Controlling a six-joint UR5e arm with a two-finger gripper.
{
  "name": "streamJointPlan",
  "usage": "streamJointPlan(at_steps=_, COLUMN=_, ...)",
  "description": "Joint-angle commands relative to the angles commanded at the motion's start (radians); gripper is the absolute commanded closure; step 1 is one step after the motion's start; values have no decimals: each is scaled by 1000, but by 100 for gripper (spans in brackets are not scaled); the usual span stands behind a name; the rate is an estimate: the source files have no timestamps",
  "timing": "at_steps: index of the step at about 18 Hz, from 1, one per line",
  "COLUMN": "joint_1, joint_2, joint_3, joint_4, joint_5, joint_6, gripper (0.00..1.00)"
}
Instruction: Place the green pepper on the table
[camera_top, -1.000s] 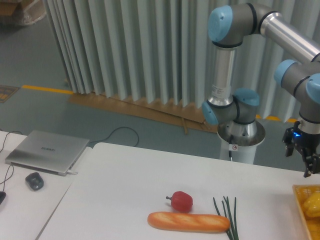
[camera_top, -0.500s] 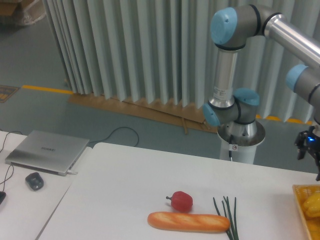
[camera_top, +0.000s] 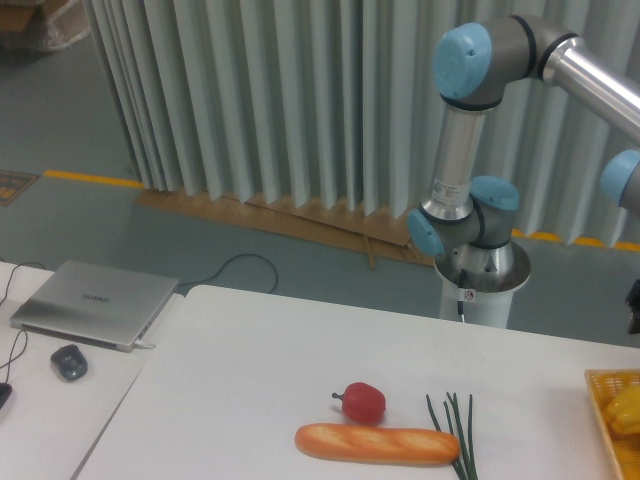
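Red pepper (camera_top: 363, 402), baguette (camera_top: 377, 444), chives (camera_top: 456, 432), laptop (camera_top: 93, 302)

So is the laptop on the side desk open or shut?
Shut: the laptop lies flat with its silver lid down, logo facing up, no screen showing.

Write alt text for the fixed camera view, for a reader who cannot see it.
A silver and blue robot arm rises behind a large white table holding a small red pepper, a long golden bread loaf and thin green chive stalks. An orange basket of yellow items sits at the right edge; a grey laptop lies on the adjoining desk.
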Motion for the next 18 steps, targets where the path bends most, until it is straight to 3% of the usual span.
streamJointPlan(at_steps=8, joint_1=31, joint_2=-32, joint_3=-3, joint_4=5, joint_5=-20, joint_6=141, gripper=0)
streamJointPlan(at_steps=11, joint_1=38, joint_2=-49, joint_3=-8, joint_4=6, joint_5=-78, joint_6=145, gripper=0)
streamJointPlan(at_steps=15, joint_1=97, joint_2=-93, joint_3=-3, joint_4=26, joint_5=-94, joint_6=172, gripper=0)
streamJointPlan(at_steps=18, joint_1=162, joint_2=-123, joint_3=2, joint_4=63, joint_5=-95, joint_6=370, gripper=0)
